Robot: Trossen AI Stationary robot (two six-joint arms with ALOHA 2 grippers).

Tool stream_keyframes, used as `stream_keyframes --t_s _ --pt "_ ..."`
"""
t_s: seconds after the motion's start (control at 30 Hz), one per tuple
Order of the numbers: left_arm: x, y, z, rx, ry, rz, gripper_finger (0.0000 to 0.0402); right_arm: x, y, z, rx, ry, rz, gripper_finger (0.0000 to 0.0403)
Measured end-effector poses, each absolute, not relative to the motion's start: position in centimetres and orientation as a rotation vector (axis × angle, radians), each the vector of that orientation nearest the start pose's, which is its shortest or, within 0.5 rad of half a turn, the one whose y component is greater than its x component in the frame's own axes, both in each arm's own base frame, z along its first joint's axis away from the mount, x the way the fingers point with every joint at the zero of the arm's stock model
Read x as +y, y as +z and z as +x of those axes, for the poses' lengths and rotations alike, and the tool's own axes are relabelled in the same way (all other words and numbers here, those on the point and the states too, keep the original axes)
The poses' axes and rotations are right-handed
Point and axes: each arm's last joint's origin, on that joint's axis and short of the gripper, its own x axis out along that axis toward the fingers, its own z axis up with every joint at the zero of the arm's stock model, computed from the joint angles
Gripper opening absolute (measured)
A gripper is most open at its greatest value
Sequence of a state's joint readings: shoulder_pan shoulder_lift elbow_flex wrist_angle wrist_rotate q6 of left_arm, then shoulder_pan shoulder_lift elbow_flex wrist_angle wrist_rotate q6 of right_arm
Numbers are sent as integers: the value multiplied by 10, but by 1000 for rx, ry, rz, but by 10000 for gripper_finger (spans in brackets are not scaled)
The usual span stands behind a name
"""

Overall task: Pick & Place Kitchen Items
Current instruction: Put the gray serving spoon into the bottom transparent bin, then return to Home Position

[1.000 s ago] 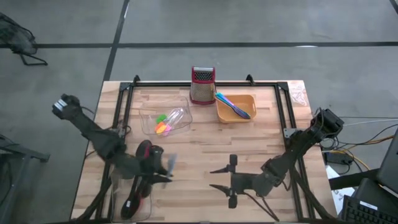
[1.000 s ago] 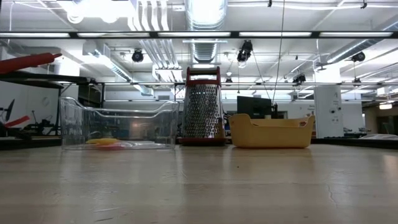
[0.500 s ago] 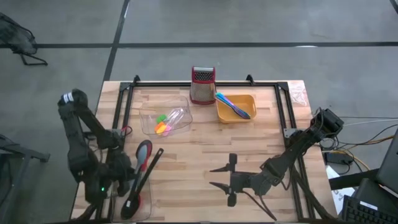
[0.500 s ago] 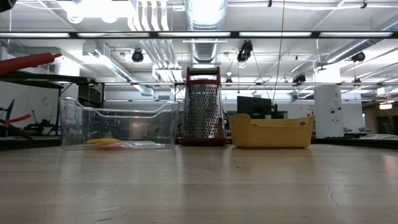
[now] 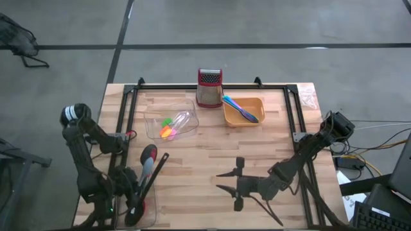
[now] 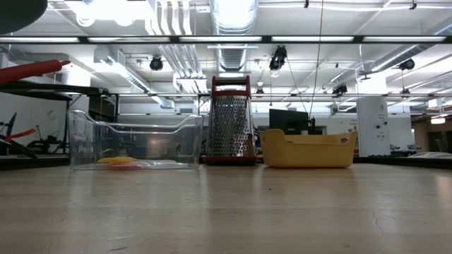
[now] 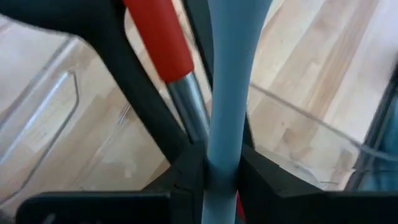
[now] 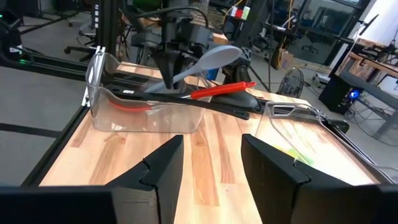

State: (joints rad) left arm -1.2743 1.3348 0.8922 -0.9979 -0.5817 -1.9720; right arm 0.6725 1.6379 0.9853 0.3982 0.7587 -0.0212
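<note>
My left gripper (image 5: 131,191) is at the table's near left, over a clear tub (image 5: 142,208), and is shut on a grey spoon (image 8: 214,59). The tub also shows in the right wrist view (image 8: 143,118). A red spoon (image 5: 149,154) and a black spatula (image 5: 154,173) lie in it, their upper ends resting over its rim. My right gripper (image 5: 225,183) is open and empty, high over the table's near middle, pointing toward the left edge. My left gripper pinches the grey spoon's handle (image 7: 221,149) between its two fingers (image 7: 186,177). The fingers come from above, pointing down, and lie across the handle. The spoon is tilted, its bowl (image 8: 219,57) raised over the tub's rim. Its lower end is hidden behind the gripper.
A second clear tub (image 5: 170,122) with orange, yellow and pink pieces stands at the far left-centre. A steel grater with a red top (image 5: 209,86) and an orange tray (image 5: 244,110) holding blue and purple sticks stand at the far middle. Bare wood lies between them and my right gripper.
My left gripper has gone toward the table's left and near edges with the grey spoon, from beside the near tub to over it. The red spoon and black spatula in the tub have come into view and stay where they are.
</note>
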Motion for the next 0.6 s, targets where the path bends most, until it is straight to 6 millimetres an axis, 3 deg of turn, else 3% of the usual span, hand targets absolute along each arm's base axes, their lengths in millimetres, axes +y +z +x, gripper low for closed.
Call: stream_keyframes --t_s 0.37,0.6 --pt "-204 210 79 934 417 -604 98 200 241 292 200 -99 -188 128" --pt "-206 218 82 849 356 -543 159 199 235 290 215 -100 -192 112"
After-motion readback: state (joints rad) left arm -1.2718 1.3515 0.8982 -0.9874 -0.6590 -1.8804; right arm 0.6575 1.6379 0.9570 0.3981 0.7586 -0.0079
